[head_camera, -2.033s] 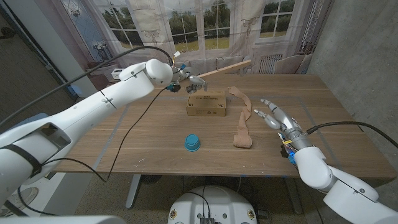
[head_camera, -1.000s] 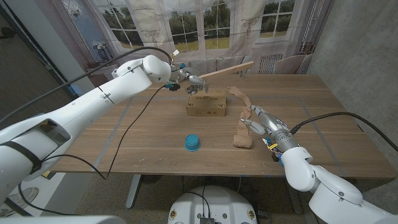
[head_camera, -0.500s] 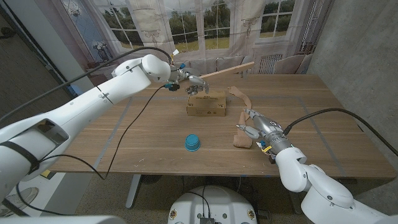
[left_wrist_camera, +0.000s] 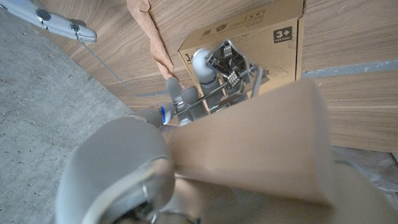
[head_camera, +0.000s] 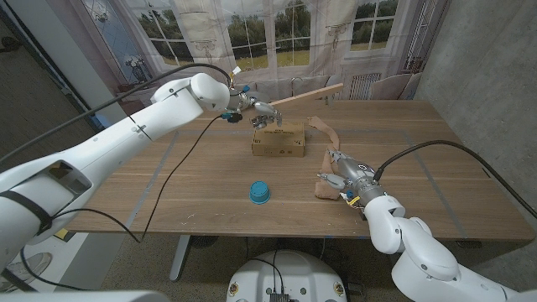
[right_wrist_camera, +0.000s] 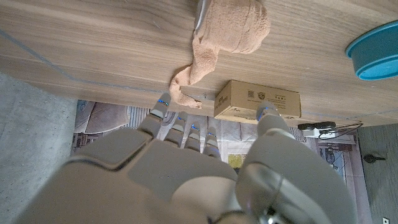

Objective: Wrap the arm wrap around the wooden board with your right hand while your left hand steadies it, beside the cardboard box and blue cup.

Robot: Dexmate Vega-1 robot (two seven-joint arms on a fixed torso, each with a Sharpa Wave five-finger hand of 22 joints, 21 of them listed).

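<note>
Boards: one wooden board (head_camera: 304, 93), gripped by left hand (head_camera: 258, 111).
Wraps: one arm wrap (head_camera: 326, 163), just beside right hand (head_camera: 340, 172), fingers spread, empty.
Boxes: one cardboard box (head_camera: 278, 141).
Cups: one blue cup (head_camera: 259, 193).
Surface: wooden table (head_camera: 201, 180); windows (head_camera: 260, 29) behind.

Wooden board (head_camera: 304, 93): near end hidden inside left hand (head_camera: 256, 109) in head view; in left wrist view it looms close and blurred, edges soft.

Cardboard box (left_wrist_camera: 264, 37): partly covered by the hand's fingers (left_wrist_camera: 227, 59) in left wrist view; print too small to read.

Arm wrap (head_camera: 327, 168): near end partly covered by right hand (head_camera: 340, 174); contact cannot be told.

Blue cup (right_wrist_camera: 377, 51): cut off by frame edge in right wrist view.
</note>
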